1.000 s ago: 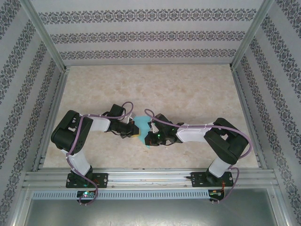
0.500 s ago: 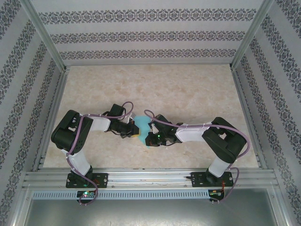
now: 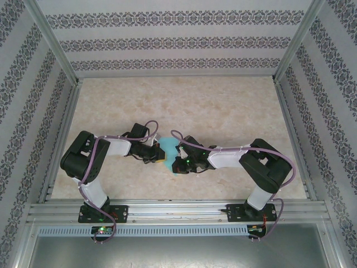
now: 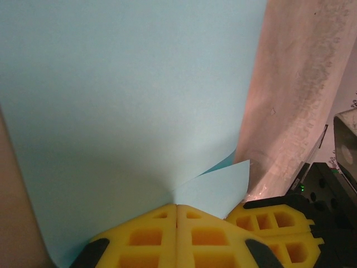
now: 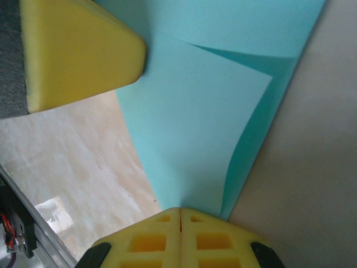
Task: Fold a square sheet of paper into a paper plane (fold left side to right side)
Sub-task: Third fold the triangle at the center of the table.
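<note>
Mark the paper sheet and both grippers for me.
square sheet of paper (image 4: 128,100): left wrist view, flat blue face.
left gripper (image 4: 177,207): left wrist view, seam between shut yellow fingertips.
right gripper (image 5: 179,212): right wrist view, seam between shut yellow fingertips.

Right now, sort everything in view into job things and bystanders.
Job: square sheet of paper; left gripper and right gripper, the left pressing on it with shut tips, the right gripping it.
Bystanders: table, patterned walls, metal rail.

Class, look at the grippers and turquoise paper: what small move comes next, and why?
Probably the left gripper slides its shut tips along the fold of the thin turquoise paper sheet toward the right gripper: the left presses on the sheet and the right grips it, its layers gaping uncreased.
</note>
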Controlling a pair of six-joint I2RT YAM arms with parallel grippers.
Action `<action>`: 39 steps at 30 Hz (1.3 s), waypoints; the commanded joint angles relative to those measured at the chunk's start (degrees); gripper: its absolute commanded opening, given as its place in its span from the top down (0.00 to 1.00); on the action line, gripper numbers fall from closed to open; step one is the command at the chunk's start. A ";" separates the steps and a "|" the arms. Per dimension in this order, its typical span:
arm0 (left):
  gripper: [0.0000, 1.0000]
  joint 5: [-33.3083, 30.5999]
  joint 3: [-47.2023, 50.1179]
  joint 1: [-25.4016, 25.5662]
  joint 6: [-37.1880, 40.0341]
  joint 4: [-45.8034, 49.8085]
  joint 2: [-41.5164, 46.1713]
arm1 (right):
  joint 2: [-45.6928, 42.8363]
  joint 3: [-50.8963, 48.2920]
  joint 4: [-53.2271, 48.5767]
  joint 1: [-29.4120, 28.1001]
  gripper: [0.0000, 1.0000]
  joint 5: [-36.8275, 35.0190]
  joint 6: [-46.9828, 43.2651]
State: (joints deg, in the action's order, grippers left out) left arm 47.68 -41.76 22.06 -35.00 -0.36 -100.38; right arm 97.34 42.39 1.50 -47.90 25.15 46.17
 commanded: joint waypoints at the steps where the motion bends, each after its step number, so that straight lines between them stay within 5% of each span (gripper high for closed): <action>1: 0.94 -5.39 0.55 0.17 -0.09 3.00 4.09 | 2.58 -0.73 -8.29 -1.05 1.00 -2.65 0.58; 14: 0.98 -3.20 8.73 2.01 -2.06 -1.34 18.60 | 3.19 0.76 -15.37 -1.49 1.00 -9.30 0.39; 30: 1.00 -3.38 11.10 6.06 -7.84 -17.20 10.73 | 5.62 1.70 -15.92 -2.00 1.00 -10.94 0.50; 39: 1.00 -6.00 9.33 6.15 -6.05 -16.42 7.09 | 5.93 1.69 -16.75 -2.02 1.00 -11.51 0.33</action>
State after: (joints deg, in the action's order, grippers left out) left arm 43.09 -31.05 27.70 -42.06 -15.38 -92.33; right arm 98.41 46.78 -6.59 -49.30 20.84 46.37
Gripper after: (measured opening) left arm 0.045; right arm 0.065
